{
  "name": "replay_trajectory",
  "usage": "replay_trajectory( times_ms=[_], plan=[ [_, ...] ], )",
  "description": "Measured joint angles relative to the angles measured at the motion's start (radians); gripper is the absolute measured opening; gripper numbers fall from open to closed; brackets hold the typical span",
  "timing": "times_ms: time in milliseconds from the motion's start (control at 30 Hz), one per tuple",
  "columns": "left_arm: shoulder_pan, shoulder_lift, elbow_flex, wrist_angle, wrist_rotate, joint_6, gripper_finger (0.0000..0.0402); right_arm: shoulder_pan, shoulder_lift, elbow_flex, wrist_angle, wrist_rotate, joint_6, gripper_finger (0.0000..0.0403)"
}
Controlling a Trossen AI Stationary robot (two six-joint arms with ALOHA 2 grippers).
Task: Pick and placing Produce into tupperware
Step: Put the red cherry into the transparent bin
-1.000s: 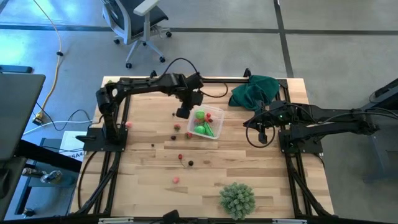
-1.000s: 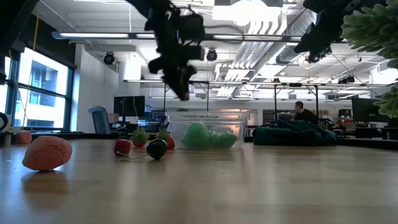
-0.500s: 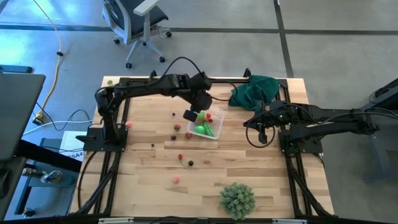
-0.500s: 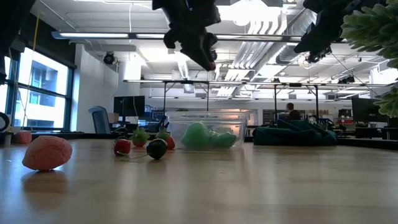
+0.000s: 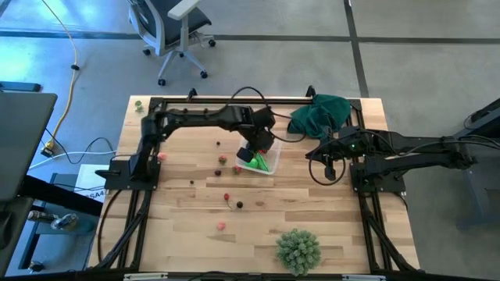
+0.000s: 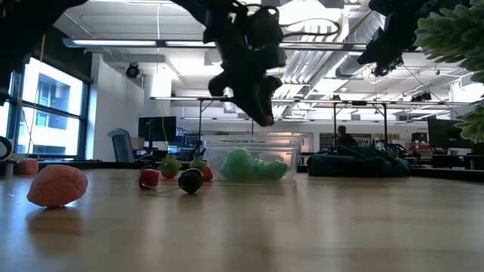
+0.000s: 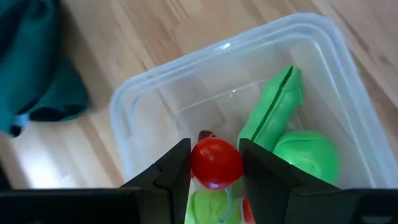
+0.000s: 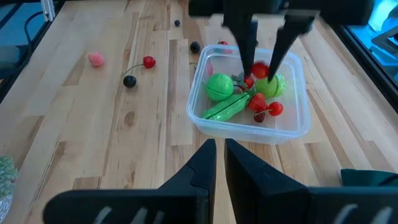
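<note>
Left wrist view: red berry (image 7: 216, 163) over tupperware (image 7: 155, 93).
Left hand (image 7: 214, 171), pinching it, has swung in from nine o'clock; release seems next. Right hand (image 8: 220, 152) waits, pressed together.

Both arms black, slim tubular links with chunkier joint housings, each bolted to a black frame base at the table edge. Black cables loop off the left arm (image 5: 205, 115) near the wrist and off the right arm (image 5: 406, 144) near its gripper. Fingers (image 7: 165, 177) matte black, flat angular wedges.
</note>
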Motion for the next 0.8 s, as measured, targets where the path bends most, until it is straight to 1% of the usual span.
replay_trajectory(
  times_ms=[167, 433, 667, 800],
  plan=[
    [0.0, 0.057, 0.0, 0.044, -0.001, 0.015, 0.0111, 0.0, 0.0, 0.0, 0.0, 0.0, 0.0, 0.0024],
    [0.002, 0.08, 0.0, 0.062, -0.003, 0.031, 0.0122, 0.0, 0.0, 0.0, 0.0, 0.0, 0.0, 0.0024],
    [-0.005, 0.114, 0.001, 0.071, 0.005, 0.03, 0.0114, 0.0, 0.0, 0.0, 0.0, 0.0, 0.0, 0.0024],
    [-0.005, 0.115, 0.0, 0.072, -0.001, 0.03, 0.0119, 0.0, 0.0, 0.0, 0.0, 0.0, 0.0, 0.0024]
  ],
)
